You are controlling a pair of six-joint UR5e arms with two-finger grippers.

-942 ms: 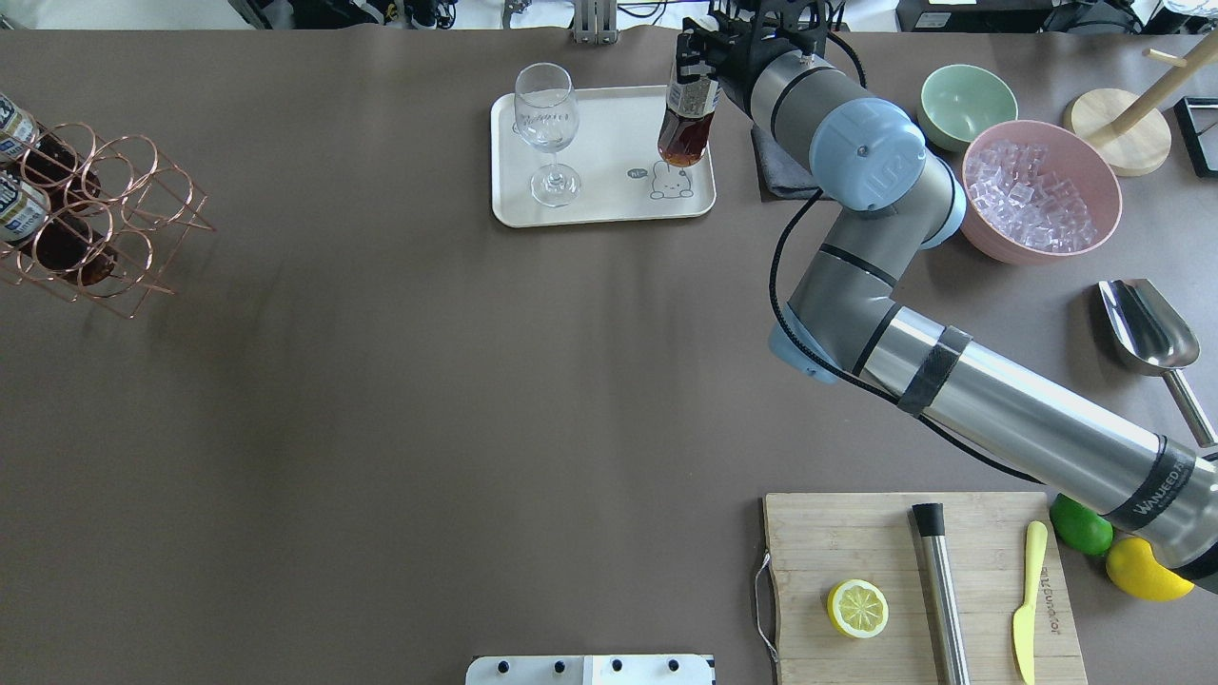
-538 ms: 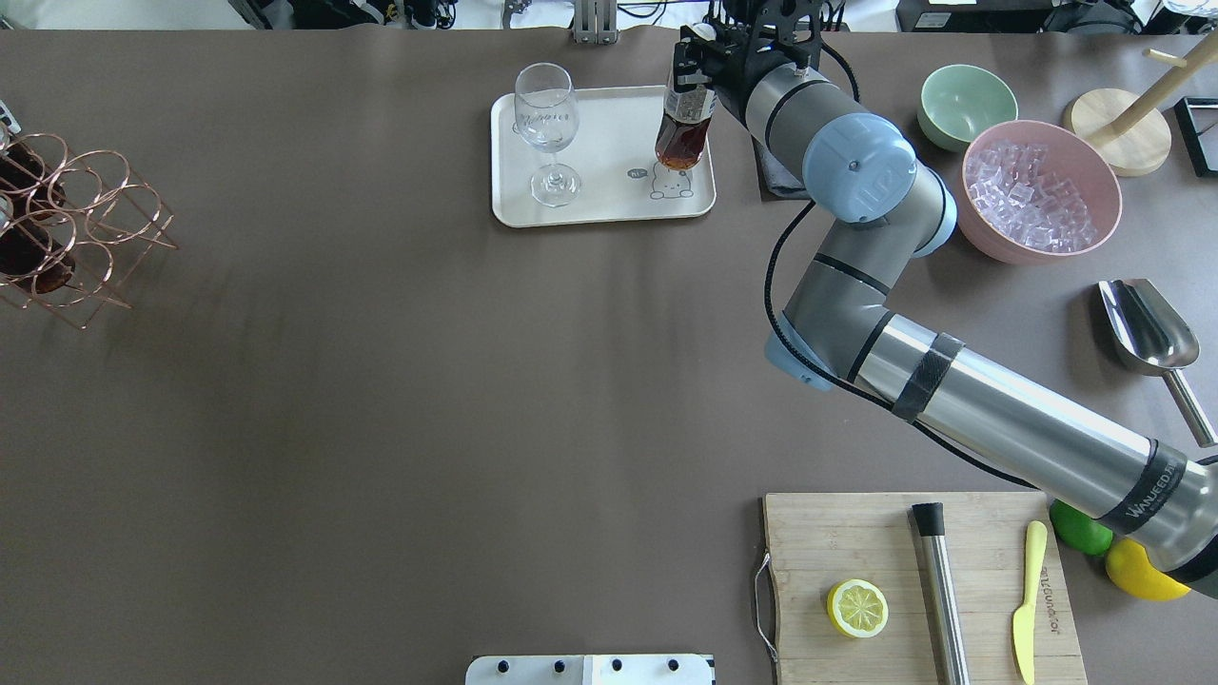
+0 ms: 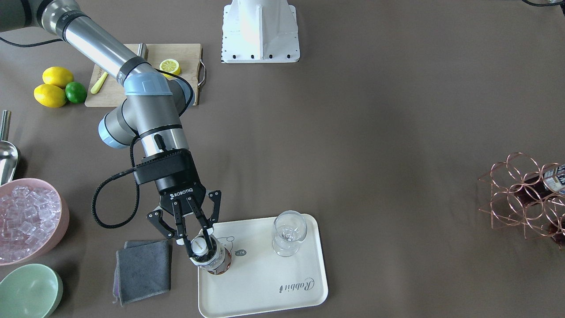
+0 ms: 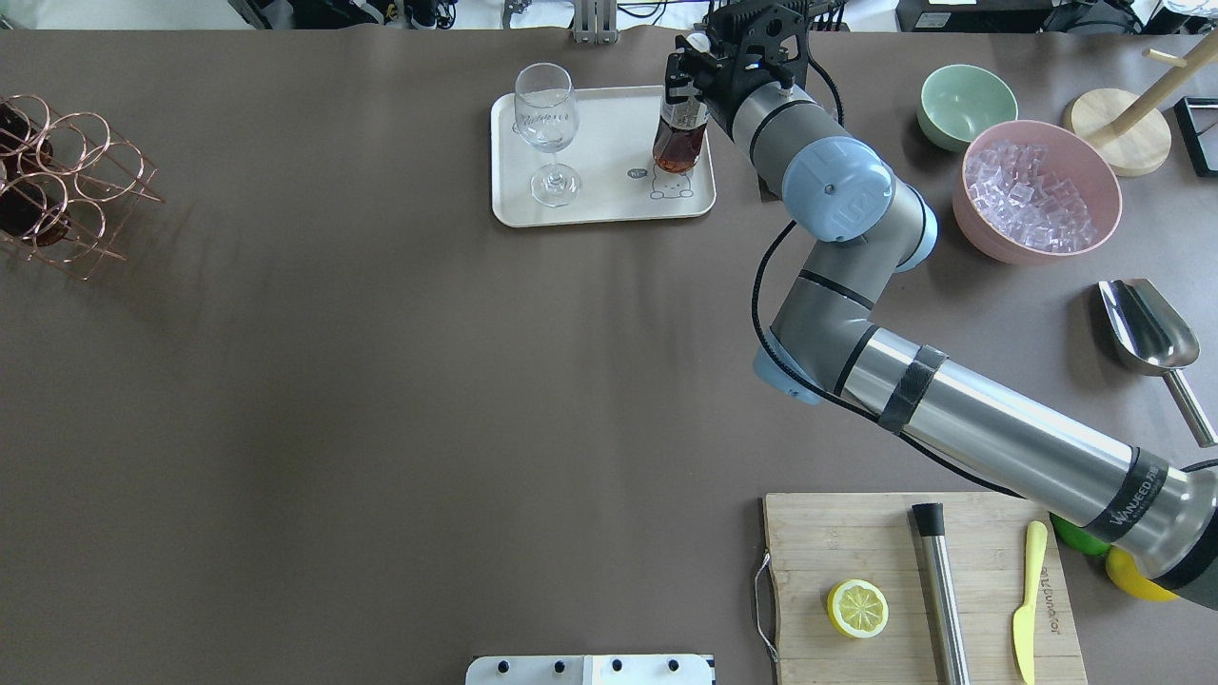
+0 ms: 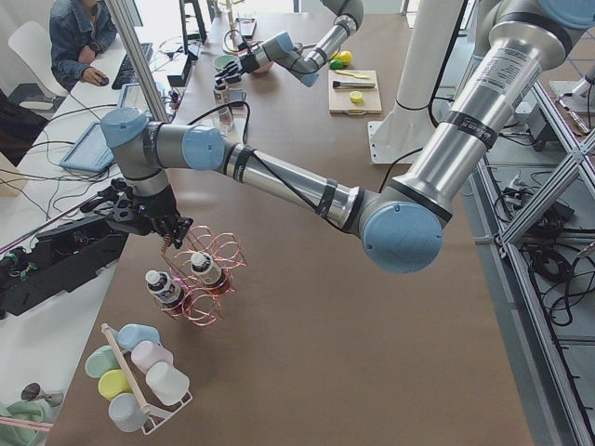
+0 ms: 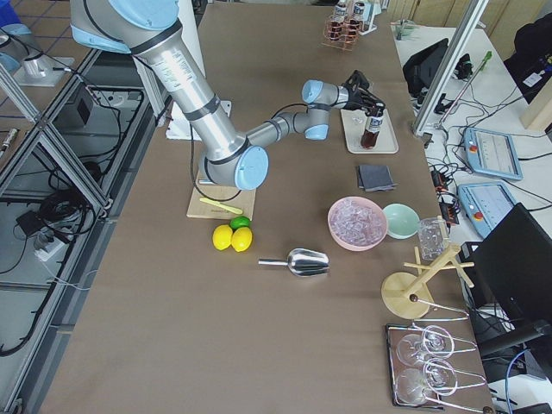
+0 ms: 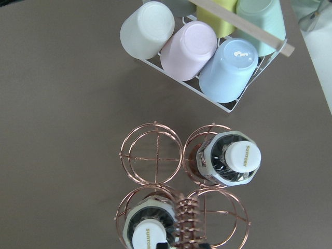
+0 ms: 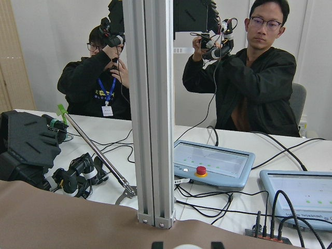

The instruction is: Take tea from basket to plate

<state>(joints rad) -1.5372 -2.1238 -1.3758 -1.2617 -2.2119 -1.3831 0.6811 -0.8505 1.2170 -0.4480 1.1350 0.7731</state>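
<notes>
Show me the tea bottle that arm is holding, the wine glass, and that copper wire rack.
tea bottle [image 4: 677, 152]: overhead view, on its dark lower body.
wine glass [image 4: 546, 107]: overhead view, on its bowl.
copper wire rack [image 7: 188, 220]: left wrist view, on its coiled handle.

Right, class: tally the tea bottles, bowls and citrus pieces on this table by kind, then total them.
Tea bottles: 3
Bowls: 2
Whole lemons: 2
Lime: 1
Lemon half: 1
Total: 9
</notes>
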